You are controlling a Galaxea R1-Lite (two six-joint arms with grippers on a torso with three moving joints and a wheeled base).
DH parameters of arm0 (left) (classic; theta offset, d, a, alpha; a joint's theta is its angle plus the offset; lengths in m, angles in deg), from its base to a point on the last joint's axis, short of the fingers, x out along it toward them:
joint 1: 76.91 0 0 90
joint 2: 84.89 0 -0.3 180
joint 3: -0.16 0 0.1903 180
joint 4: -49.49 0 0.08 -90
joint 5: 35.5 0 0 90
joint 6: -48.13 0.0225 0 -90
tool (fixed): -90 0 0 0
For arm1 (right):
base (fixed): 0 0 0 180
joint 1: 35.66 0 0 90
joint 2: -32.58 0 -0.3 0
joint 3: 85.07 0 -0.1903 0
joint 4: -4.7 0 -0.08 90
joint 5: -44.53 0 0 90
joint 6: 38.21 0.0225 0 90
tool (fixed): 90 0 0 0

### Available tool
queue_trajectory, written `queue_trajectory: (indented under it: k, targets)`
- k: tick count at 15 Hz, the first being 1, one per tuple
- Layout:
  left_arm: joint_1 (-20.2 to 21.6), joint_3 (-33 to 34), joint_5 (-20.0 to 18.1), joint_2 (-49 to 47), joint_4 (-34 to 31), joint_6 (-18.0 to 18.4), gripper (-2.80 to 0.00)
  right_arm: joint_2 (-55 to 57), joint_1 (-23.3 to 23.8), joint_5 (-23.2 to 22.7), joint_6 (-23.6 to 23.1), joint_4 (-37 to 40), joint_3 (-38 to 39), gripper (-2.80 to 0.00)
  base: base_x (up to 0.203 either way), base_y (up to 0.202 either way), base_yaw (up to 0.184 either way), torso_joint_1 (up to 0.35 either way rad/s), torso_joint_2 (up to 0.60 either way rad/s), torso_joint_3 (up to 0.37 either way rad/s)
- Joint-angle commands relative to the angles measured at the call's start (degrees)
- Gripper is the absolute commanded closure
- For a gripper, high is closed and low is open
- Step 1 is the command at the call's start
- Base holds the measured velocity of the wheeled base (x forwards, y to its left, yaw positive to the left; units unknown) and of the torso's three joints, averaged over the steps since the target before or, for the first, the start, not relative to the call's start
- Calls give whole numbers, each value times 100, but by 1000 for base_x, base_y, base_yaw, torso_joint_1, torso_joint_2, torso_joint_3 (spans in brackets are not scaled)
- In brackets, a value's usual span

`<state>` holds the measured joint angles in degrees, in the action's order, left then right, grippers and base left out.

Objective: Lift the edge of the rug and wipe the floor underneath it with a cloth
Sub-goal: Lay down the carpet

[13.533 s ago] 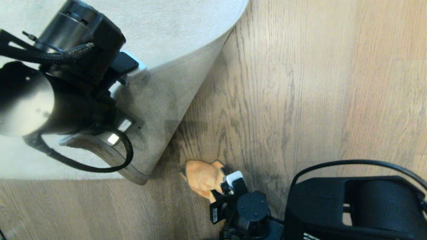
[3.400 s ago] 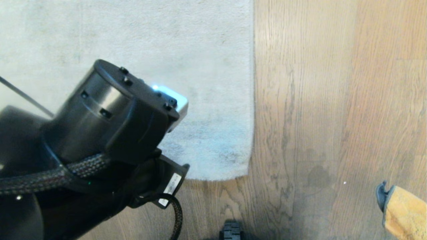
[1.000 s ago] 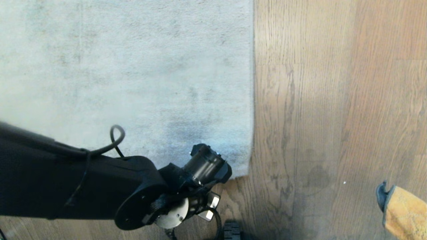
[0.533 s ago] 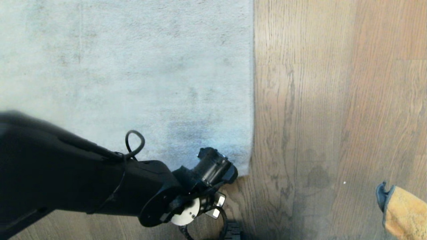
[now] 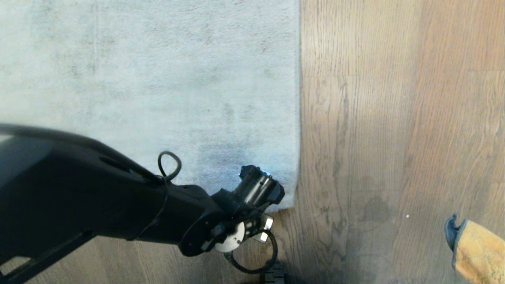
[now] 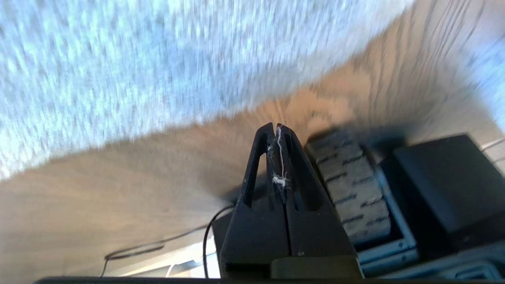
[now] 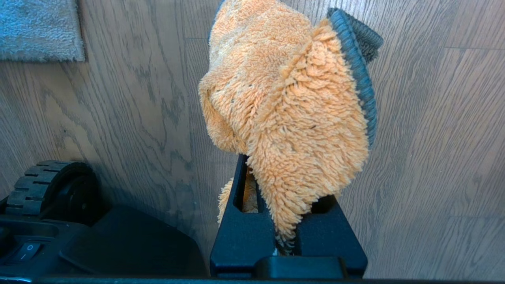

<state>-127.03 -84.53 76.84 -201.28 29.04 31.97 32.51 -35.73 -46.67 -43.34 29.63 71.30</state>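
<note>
The pale grey rug [image 5: 158, 86] lies flat on the brown wood-grain floor [image 5: 394, 118]. The rug edge [image 5: 298, 118] runs straight down to a square corner [image 5: 291, 202]. My left arm [image 5: 118, 205] reaches in low from the left, with its wrist over that corner. In the left wrist view my left gripper [image 6: 275, 125] is shut and empty, with bits of lint on it, pointing at bare floor [image 6: 118, 177] just off the rug [image 6: 118, 59]. My right gripper [image 7: 278, 177] is shut on a fluffy orange cloth [image 7: 292, 98] with a grey hem, held above the floor at the lower right [image 5: 475, 252].
A ribbed wheel [image 5: 273, 274] of my base sits at the bottom middle, close to the left gripper [image 6: 349, 189] and left of the cloth [image 7: 51, 185]. A black cable loop [image 5: 252, 256] hangs under the left wrist. The rug corner [image 7: 43, 31] shows far from the cloth.
Earlier the rug corner was folded up with the cloth on the floor beneath; now it lies flat. Over the last second my left arm has edged right towards the corner. The cloth has stayed put.
</note>
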Motion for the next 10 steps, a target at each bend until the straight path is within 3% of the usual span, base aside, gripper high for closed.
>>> queue_trajectory:
  k: [1, 10]
  targets:
    - [22, -133, 23, -128, 17, 63, 0, 7, -1, -3, -6, 2, 0, 0, 0, 0, 0, 0, 0, 0]
    - [223, -160, 15, -516, 921, 640, 0, 7, -1, -3, -6, 2, 0, 0, 0, 0, 0, 0, 0, 0]
